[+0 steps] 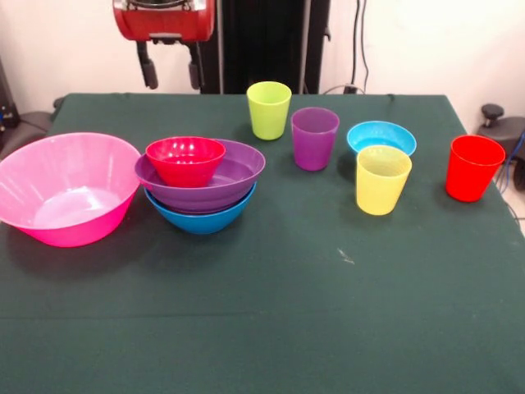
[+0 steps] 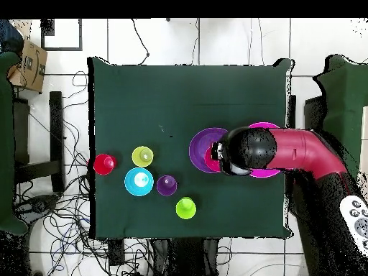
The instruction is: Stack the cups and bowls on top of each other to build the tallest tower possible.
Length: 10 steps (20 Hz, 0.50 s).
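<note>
Tower (image 1: 201,182): red bowl in purple in blue, left-centre of counter (image 1: 271,295) | tool (image 1: 171,75) at top edge directly above it, fingers apart, empty | cups stand to the right.

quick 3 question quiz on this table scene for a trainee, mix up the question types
1. True or false: the small red bowl sits inside the large purple bowl, which sits in the medium blue bowl.
2. Which cup stands directly in front of the light blue bowl in the front view? A) lime green cup B) yellow cup C) red cup
3. Fill in: the very large pink bowl holds ____ other items.

Key
1. True.
2. B. The purple cup stands to its side instead.
3. No; it is empty and stands beside the stack.
</note>
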Tool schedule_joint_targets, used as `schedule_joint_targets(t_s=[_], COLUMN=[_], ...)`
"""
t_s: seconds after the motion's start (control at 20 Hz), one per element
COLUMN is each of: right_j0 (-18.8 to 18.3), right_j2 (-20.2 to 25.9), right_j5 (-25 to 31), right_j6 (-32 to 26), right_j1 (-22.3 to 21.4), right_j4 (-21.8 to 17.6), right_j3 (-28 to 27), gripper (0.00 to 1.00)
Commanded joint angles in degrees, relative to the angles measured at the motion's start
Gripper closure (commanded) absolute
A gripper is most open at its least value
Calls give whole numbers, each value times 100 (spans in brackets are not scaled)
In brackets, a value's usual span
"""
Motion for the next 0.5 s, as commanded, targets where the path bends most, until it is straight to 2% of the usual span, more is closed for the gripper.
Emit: schedule_joint_targets(t_s=[0.05, 0.5], right_j0=[-186, -390], right_j2=[186, 322], right_j5=[-103, 74], right_j6=[-814, -1043], right_j1=[-188, -102], right_j4=[-71, -90], right_j3=[282, 62], gripper=[0, 0])
